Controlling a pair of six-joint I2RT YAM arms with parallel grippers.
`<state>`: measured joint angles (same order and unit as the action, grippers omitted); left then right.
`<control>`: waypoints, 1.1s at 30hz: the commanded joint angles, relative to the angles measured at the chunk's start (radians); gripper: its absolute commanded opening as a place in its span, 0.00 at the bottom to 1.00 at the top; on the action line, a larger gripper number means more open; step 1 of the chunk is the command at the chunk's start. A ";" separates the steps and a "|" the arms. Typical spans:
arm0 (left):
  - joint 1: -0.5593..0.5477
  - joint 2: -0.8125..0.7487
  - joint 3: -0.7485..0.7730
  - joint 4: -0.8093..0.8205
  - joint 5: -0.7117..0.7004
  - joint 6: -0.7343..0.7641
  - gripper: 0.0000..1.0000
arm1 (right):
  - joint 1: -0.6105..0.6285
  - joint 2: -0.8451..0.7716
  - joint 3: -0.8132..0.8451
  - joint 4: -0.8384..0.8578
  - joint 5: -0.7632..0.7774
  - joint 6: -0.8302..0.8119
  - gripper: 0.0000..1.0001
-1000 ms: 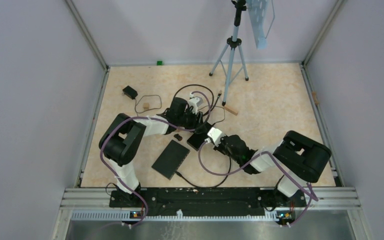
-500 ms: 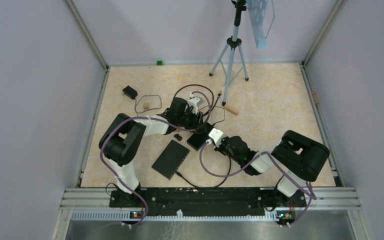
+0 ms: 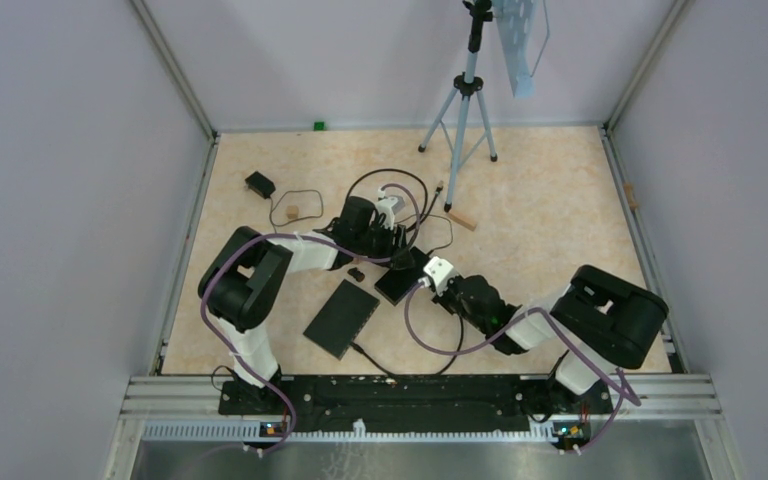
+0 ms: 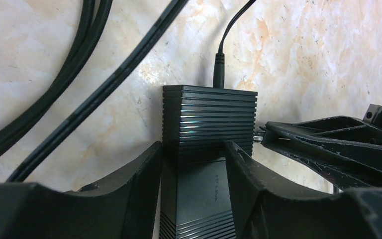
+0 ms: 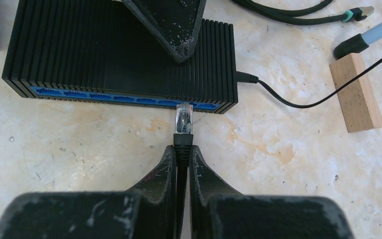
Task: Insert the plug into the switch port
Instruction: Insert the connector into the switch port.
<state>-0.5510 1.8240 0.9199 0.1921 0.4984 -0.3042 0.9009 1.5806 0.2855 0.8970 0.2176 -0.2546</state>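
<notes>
The switch (image 5: 119, 55) is a ribbed black box with a row of blue ports along its front, also seen end-on as the switch (image 4: 209, 114). My left gripper (image 4: 191, 147) straddles it, jaws opening around its two long sides. In the right wrist view one left finger (image 5: 171, 25) shows over the switch top. My right gripper (image 5: 183, 149) is shut on the black boot of the clear plug (image 5: 184, 117). The plug tip sits at the mouth of a port near the switch's right end. From above, both grippers meet at the switch (image 3: 397, 283).
A thin power lead (image 5: 288, 99) leaves the switch's right end. A wooden block (image 5: 355, 92) lies to the right, with loose cables (image 5: 288, 12) beyond. A second black box (image 3: 341, 318) lies near the left arm. A tripod (image 3: 465, 100) stands at the back.
My right gripper has shifted slightly to the right with the plug in it. The left gripper has stayed on the switch.
</notes>
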 commanded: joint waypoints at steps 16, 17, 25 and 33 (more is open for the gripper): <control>0.002 -0.031 -0.034 -0.016 0.035 -0.006 0.55 | 0.010 -0.038 -0.010 0.031 -0.060 0.062 0.00; 0.003 -0.032 -0.037 -0.014 0.035 -0.006 0.55 | 0.010 -0.033 -0.007 0.031 -0.063 0.062 0.00; 0.002 -0.032 -0.066 0.020 0.055 -0.017 0.54 | 0.010 -0.018 0.020 0.029 -0.076 0.054 0.00; 0.002 -0.026 -0.076 0.030 0.065 -0.017 0.53 | 0.010 -0.034 0.030 0.055 -0.062 0.052 0.00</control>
<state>-0.5446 1.8111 0.8707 0.2481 0.5278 -0.3153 0.9012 1.5589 0.2699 0.8883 0.1619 -0.2077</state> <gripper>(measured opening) 0.536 0.040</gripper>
